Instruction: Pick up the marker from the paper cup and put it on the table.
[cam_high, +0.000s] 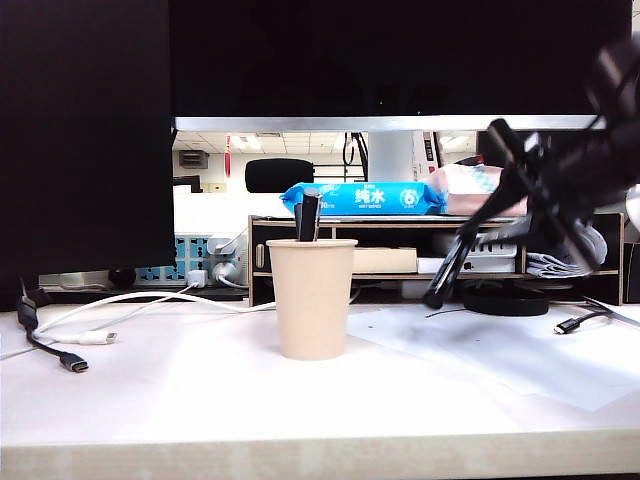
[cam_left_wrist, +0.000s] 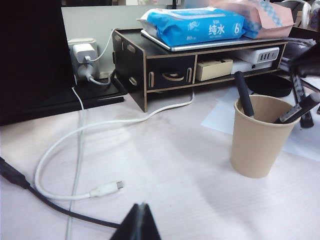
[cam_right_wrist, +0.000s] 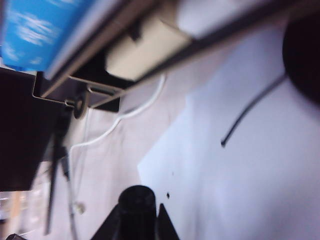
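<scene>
- White charging cable (cam_high: 150, 300) and black USB-C cable (cam_high: 50, 350) lie at the far left of the table (cam_high: 200, 400), clear of the work.
- Left gripper (cam_left_wrist: 140, 222) hangs low over the table's left side, fingertips pressed together, holding nothing.
- Paper cup (cam_high: 311, 298) stands upright mid-table with shorter black pens (cam_high: 308, 215) inside. The marker is no longer in it.
- Marker (cam_high: 450, 265) hangs tilted, tip down, right of the cup and in front of the shelf stand (cam_high: 400, 225).
- Right gripper (cam_high: 497, 212) is narrowed onto the marker's upper end, over a white paper sheet (cam_high: 520, 350).
- Risk: let go this tilted and high, the marker may bounce or roll away. A swing could knock the stand.
</scene>
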